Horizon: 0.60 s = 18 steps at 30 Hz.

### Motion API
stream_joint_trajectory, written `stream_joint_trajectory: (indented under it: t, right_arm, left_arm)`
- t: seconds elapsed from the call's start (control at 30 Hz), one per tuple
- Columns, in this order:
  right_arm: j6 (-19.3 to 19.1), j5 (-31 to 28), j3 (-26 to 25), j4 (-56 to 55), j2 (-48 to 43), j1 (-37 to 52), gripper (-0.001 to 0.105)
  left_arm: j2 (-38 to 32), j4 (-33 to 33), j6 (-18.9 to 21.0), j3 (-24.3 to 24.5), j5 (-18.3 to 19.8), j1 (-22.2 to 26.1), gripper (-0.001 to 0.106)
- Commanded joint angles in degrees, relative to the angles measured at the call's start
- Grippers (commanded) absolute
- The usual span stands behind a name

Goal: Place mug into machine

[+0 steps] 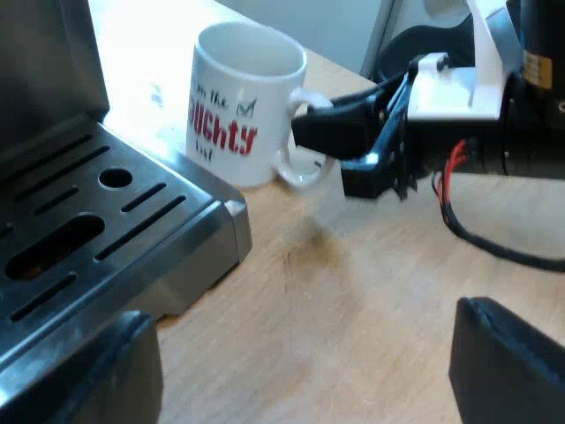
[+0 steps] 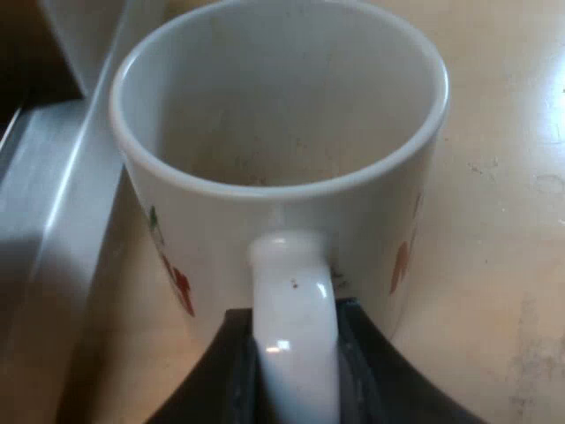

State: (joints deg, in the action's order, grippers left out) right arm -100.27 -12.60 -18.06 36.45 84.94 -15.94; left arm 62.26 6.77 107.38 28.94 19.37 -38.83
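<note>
Mug (image 1: 240, 110), white ceramic with red lettering, upright just beside slotted steel drip tray (image 1: 106, 221); right pincer (image 2: 296, 375) clamped on its handle (image 2: 291, 291).

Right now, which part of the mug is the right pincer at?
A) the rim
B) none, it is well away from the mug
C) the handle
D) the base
C: the right pincer has its black fingers against both sides of the handle of the mug.
</note>
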Motion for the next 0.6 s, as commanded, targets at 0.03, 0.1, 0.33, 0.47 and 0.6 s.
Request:
stream_joint_trajectory:
  t: [0.03,0.1,0.33,0.47,0.6]
  right_arm:
    - [-1.6,-2.3,-0.5,-2.2,-4.5,-2.0,0.0]
    - [-1.6,-2.3,-0.5,-5.0,-6.6,-3.0,0.0]
    - [-1.6,-7.8,-0.5,-13.9,-16.7,-5.6,0.0]
    - [-1.6,-7.8,-0.5,-20.9,-23.5,-6.9,0.0]
    - [-1.6,-8.4,-0.5,-26.0,-29.9,-9.2,0.0]
  left_arm:
    - [-3.0,0.8,0.8,0.3,0.1,-0.3,0.068]
    - [-5.0,0.8,0.8,0.3,0.1,-0.3,0.068]
    - [-12.0,-0.9,0.6,0.3,-0.1,-0.3,0.068]
    - [-15.7,-7.2,-3.0,0.3,-3.3,-0.3,0.068]
    - [-19.6,-12.2,-6.1,0.3,-4.9,-0.3,0.068]
